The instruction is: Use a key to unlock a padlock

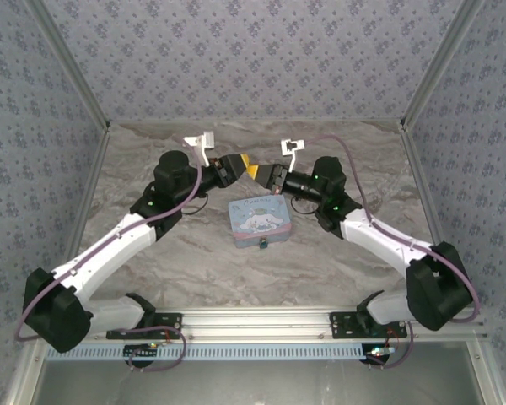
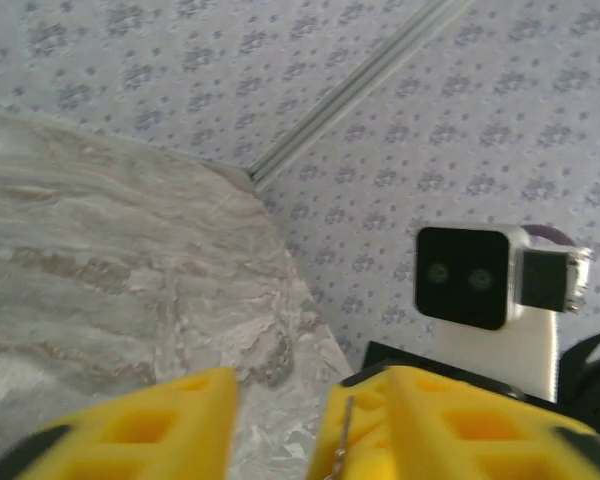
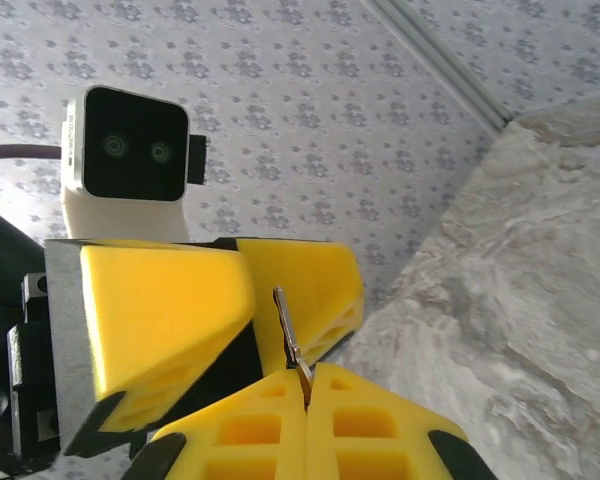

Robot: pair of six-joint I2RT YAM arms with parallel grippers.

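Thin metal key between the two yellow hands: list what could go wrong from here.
1. The right hand pinches the thin metal key by one end; it may tilt or slip as the arm moves.
2. The left hand, open, sits close beside the key; pulling back could knock it.
3. The tiny blue-teal padlock hangs on the clasp of the pale-blue square tin; it may swing when pushed.

Grey-blue floral-patterned walls (image 1: 253, 59) enclose the grey marbled tabletop (image 1: 194, 253) from nine to three o'clock; an aluminium rail (image 1: 261, 319) spans six.
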